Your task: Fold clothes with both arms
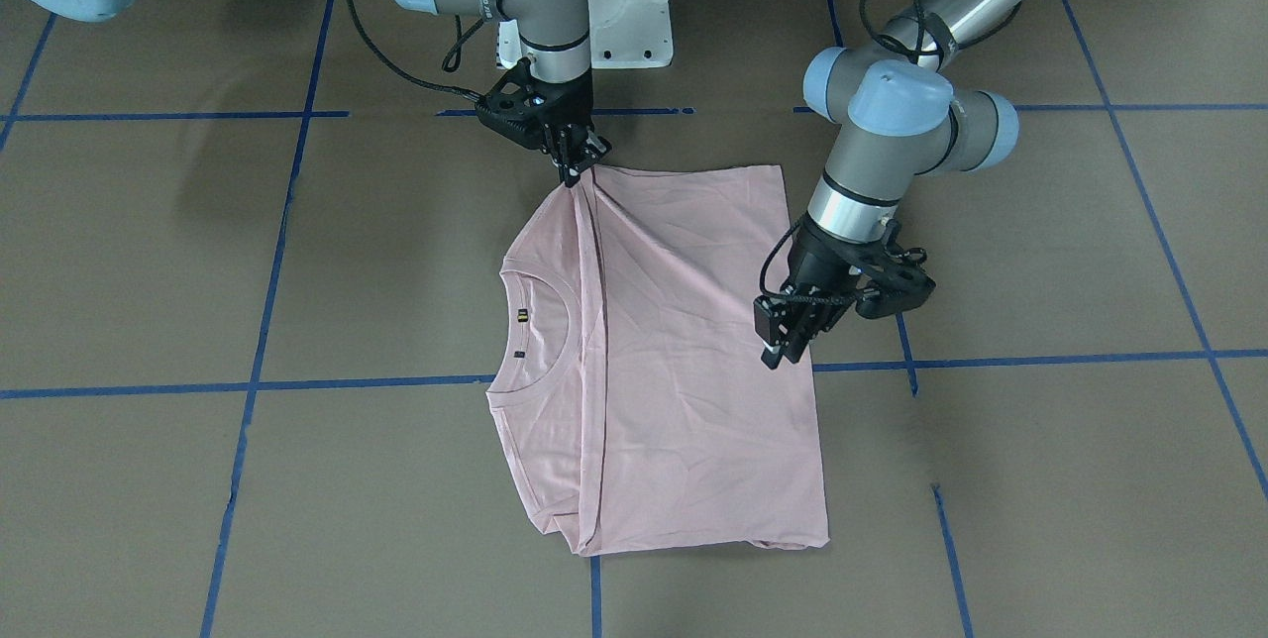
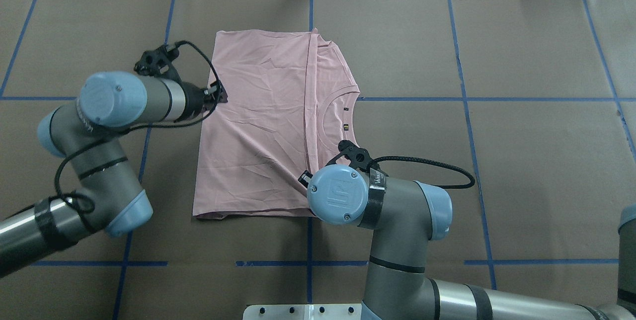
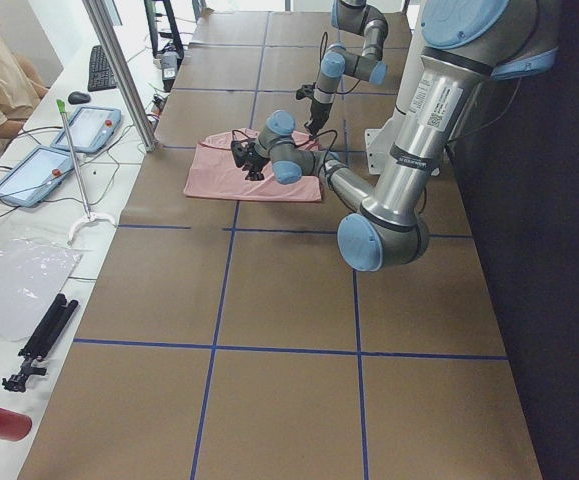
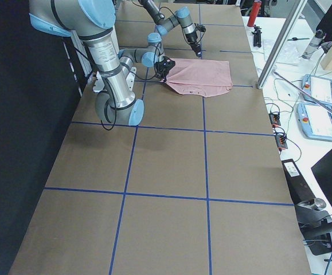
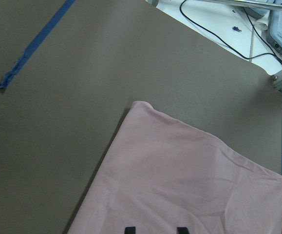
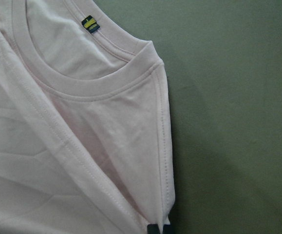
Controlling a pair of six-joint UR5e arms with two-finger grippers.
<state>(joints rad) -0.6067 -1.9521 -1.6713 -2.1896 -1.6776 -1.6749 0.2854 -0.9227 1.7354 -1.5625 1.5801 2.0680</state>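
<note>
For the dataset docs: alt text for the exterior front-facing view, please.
A pale pink T-shirt, partly folded, lies on a brown table with blue tape lines, its collar toward the view's left. The right gripper pinches and lifts the shirt's upper-left corner. The left gripper is over its right edge, open.

Brown paper-covered table (image 2: 521, 171), blue tape grid lines (image 2: 497, 99), pale pink T-shirt (image 2: 263, 111) lying folded near its middle
</note>
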